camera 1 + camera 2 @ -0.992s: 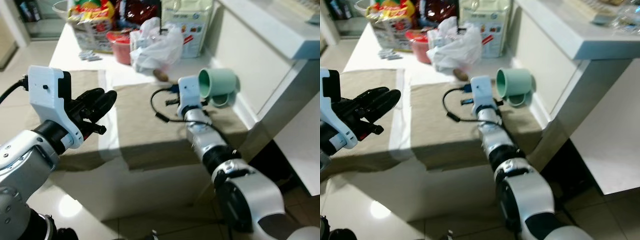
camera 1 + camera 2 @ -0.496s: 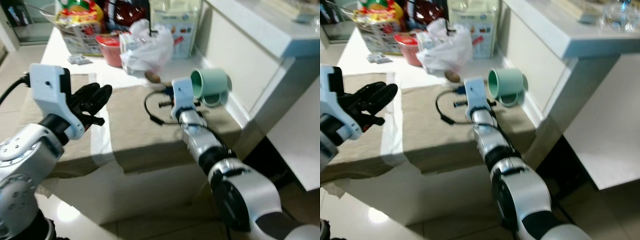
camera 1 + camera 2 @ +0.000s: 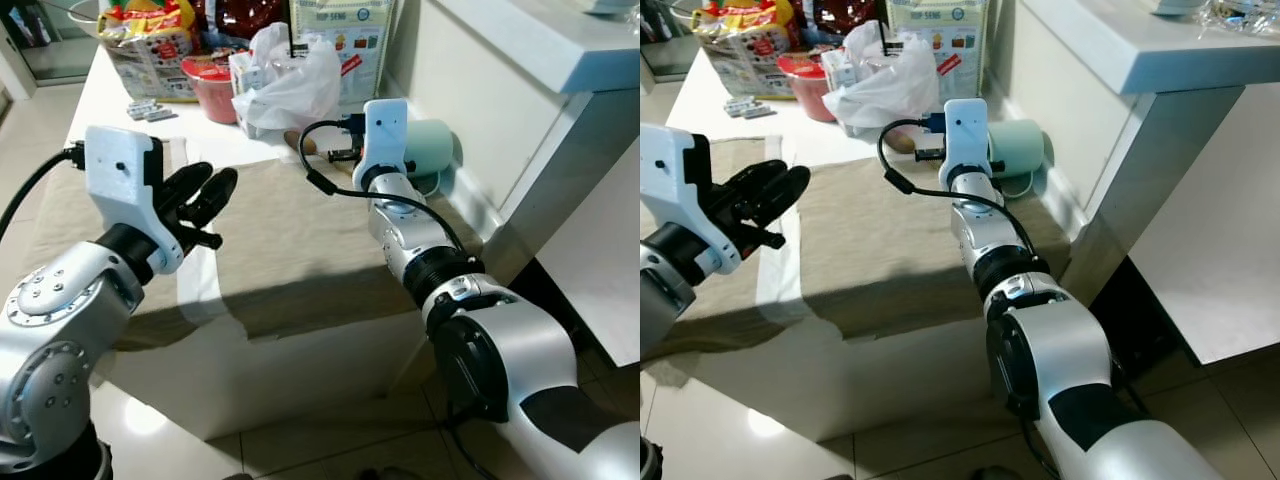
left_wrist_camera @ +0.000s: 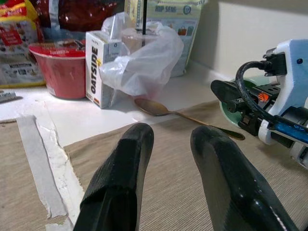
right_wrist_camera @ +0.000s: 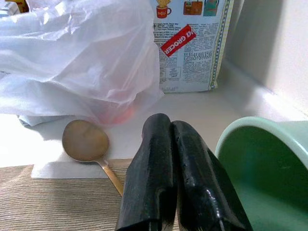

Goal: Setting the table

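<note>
The left end effector hangs in the air over the left part of the brown mat, well left of the green cup. Its two black fingers are a little apart and hold nothing.

The brown mat lies on the white worktop. At the back of the worktop, left of the cup, stand a red bowl, a small white box and a crumpled white plastic bag. A gold spoon lies in front of the bag, with its round end on the white worktop and its handle on the mat, pointing toward the cup.

The right end effector is just beside the green cup, on its left. Its two black fingers are pressed together with nothing between them.

The green cup lies on its side at the right end of the mat, close to the white wall. Its open mouth faces the right end effector.
</note>
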### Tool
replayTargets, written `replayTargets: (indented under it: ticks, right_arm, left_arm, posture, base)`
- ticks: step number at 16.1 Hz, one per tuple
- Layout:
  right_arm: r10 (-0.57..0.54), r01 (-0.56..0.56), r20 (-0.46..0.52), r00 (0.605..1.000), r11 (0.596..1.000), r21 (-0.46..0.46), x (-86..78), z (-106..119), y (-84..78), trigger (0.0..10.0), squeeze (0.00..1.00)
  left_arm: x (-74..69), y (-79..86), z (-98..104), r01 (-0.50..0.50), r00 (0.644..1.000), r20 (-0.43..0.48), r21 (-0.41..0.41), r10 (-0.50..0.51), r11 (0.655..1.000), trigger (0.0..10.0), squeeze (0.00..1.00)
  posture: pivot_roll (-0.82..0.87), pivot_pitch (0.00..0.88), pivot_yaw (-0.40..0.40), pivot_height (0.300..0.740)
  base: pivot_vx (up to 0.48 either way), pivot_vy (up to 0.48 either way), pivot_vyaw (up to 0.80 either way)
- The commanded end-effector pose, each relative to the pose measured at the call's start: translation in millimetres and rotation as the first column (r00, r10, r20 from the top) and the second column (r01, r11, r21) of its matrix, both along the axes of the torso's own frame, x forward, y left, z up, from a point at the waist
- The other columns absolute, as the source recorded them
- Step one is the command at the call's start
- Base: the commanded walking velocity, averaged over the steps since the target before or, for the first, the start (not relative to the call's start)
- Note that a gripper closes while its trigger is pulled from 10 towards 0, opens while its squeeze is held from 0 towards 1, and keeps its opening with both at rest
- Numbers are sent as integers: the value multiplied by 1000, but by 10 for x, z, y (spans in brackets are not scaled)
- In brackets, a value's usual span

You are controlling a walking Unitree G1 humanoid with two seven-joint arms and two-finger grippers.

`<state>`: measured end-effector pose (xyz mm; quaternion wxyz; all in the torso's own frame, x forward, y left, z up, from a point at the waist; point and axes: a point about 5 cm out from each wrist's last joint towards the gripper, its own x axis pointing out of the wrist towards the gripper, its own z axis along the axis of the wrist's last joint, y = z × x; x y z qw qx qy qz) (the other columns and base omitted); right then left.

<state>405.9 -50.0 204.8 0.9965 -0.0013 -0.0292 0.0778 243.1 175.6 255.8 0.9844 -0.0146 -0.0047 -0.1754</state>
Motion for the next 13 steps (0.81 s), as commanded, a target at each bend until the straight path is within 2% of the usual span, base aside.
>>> replayTargets:
  ticks: [1, 4, 6, 7, 8, 10, 11, 13]
  right_arm:
    - [-27, 26, 50, 998, 1000, 16, 58, 218, -48, 10000, 0]
    - [-51, 48, 79, 996, 998, 34, 95, 374, -95, 10000, 0]
    - [-58, 55, 75, 995, 998, 40, 103, 383, -119, 10000, 0]
    - [-60, 58, 68, 996, 997, 43, 104, 372, -125, 10000, 114]
    - [-61, 58, 53, 997, 997, 50, 105, 347, -132, 10000, 1000]
    - [-40, 38, 47, 998, 998, 48, 102, 336, -111, 10000, 1000]
    - [-25, 23, 59, 998, 999, 23, 97, 358, -69, 10000, 1000]
    - [12, -14, 60, 998, 1000, 20, 93, 378, -23, 10000, 1000]
  left_arm:
    - [-16, 0, -29, -8, 1000, 4, 15, 8, 1000, 10000, 0]
    - [-43, 8, -37, -13, 1000, 7, 22, 13, 1000, 10000, 0]
    - [-50, 27, -51, -27, 1000, 8, 38, 26, 999, 10000, 0]
    - [-50, 42, -64, -38, 999, 8, 45, 38, 998, 10000, 0]
    - [-46, 68, -91, -62, 998, 13, 69, 61, 996, 10000, 0]
    - [-28, 101, -102, -105, 994, 28, 70, 104, 992, 10000, 0]
    - [4, 130, -156, -166, 986, 40, 68, 163, 984, 10000, 0]
    - [24, 70, -220, -171, 985, 33, 63, 169, 983, 10000, 0]
  posture:
    - [82, 35, 22, 740]
    - [95, 49, 20, 740]
    - [103, 54, 20, 740]
    - [109, 52, 15, 740]
    - [112, 46, 11, 740]
    - [116, 31, 0, 740]
    - [108, 22, -8, 740]
    - [95, 20, -19, 740]
  base:
    - [0, 0, 0]
    - [0, 0, 0]
    - [0, 0, 0]
    - [0, 0, 0]
    - [0, 0, 0]
    - [0, 0, 0]
    - [0, 0, 0]
    - [0, 0, 0]
